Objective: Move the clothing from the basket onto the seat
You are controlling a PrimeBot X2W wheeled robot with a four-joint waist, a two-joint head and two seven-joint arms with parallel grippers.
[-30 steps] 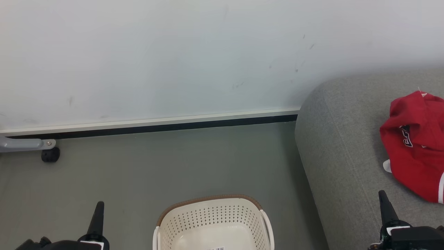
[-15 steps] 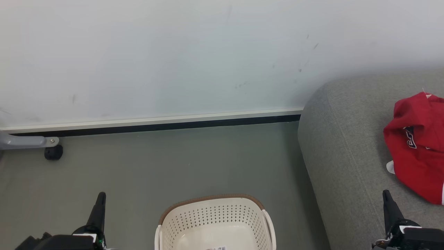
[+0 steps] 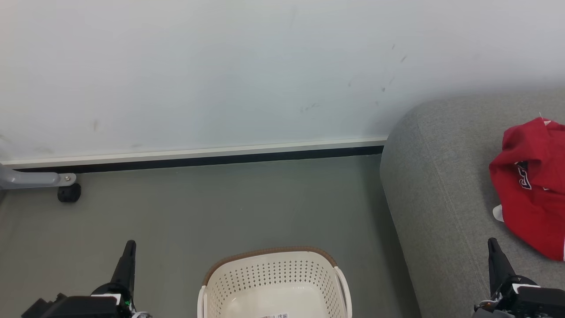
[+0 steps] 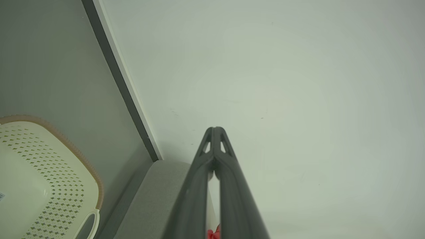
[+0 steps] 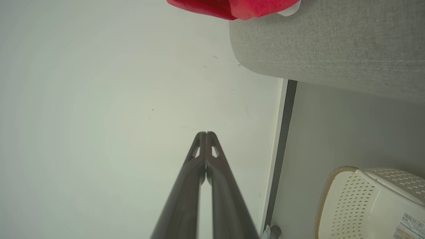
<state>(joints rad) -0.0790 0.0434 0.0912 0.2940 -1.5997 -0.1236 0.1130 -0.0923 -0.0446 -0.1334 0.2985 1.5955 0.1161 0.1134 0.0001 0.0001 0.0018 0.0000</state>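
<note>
The clothing (image 3: 536, 207), a crumpled heap of soft bright red fabric with white trim and dark-and-white lettering, lies on the seat at the right edge of the head view, well apart from the basket. Behind everything stands a pale, lightly scuffed wall (image 3: 220, 66), met by a dull grey-green floor (image 3: 220, 203) along a white-and-black skirting strip (image 3: 198, 155). The seat is a large grey fabric-upholstered sofa (image 3: 432, 198) with a rounded end and a visible seam. On the floor beside it sits the cream-white perforated plastic basket (image 3: 269, 254) with a brown braided-look rim, its bare bottom showing a small barcode label (image 3: 276, 315). The left gripper (image 3: 129, 247) hangs over the floor to the basket's left, its long dark fingers pressed together on nothing; the right gripper (image 3: 492, 245) is likewise clenched and empty over the sofa, near the red heap. A small black caster (image 3: 69, 193) rests by the skirting.
</note>
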